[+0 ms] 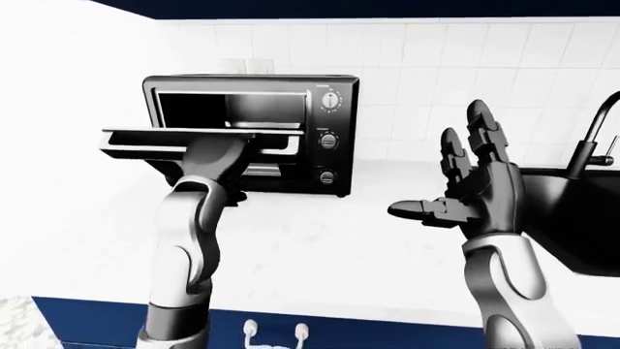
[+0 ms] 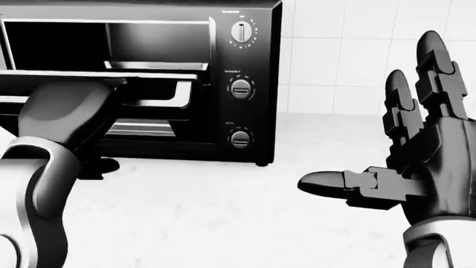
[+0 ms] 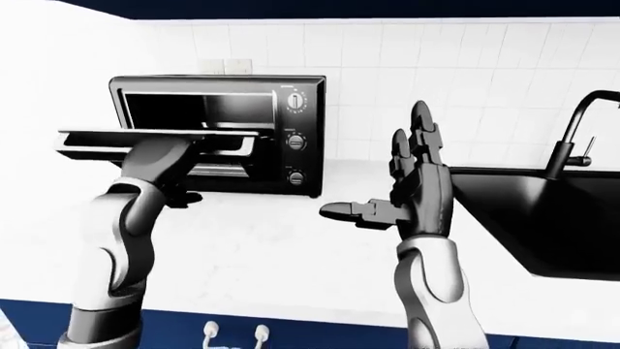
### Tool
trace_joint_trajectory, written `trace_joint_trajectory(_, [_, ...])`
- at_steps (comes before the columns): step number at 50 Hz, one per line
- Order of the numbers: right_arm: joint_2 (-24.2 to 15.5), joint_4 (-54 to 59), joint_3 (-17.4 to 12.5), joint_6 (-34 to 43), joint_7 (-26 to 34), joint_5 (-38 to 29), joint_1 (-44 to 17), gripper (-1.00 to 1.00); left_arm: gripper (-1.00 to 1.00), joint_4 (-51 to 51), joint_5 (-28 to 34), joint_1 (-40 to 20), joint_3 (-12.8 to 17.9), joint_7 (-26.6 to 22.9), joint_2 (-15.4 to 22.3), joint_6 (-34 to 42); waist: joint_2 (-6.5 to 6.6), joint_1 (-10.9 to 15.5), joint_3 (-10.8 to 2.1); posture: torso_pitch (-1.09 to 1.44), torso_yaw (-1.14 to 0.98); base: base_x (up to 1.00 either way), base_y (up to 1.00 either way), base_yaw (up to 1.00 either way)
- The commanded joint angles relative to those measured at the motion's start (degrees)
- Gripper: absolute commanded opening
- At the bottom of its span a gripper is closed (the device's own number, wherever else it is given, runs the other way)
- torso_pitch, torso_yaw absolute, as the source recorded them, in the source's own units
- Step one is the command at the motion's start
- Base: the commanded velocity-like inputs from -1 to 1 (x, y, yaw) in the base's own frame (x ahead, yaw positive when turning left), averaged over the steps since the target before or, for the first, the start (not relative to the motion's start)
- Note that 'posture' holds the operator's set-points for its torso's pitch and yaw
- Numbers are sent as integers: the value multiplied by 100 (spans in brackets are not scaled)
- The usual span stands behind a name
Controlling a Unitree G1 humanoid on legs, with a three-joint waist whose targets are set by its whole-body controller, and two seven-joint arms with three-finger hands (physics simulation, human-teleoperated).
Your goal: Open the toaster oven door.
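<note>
While the left robot hand [image 1: 218, 149] grips the toaster oven door [image 1: 145, 138], tilted and partly open: right robot hand [image 1: 474, 193] splayed, empty.

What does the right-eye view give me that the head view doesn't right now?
Only the right-eye view: the black sink and faucet at its right edge, and the counter's blue edge below.
Only the head view: the three knobs up close.
Both: the toaster oven, its door swung partway down at the left hand, the right hand open, apart.
</note>
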Motion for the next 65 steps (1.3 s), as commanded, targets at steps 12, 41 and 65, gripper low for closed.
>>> trace_joint_trajectory(12, [-44,-236,-24,-30,-22,35,-184,100,21,-1635,-40,564,173,-663,-62,15,-8,12,28,-61,0,0,0,0])
trace_joint_trajectory(41, [-39,-195,-66,-143,21,49,-87,100,26,-3584,-328,1842,480,-1481,-280,-227,5,-27,-48,-61,0,0,0,0])
trace_joint_trajectory(65, [-46,-187,-108,-188,31,62,-39,100,26,-3856,-594,3361,741,-1050,-628,-1124,8,6,-76,-61,0,0,0,0])
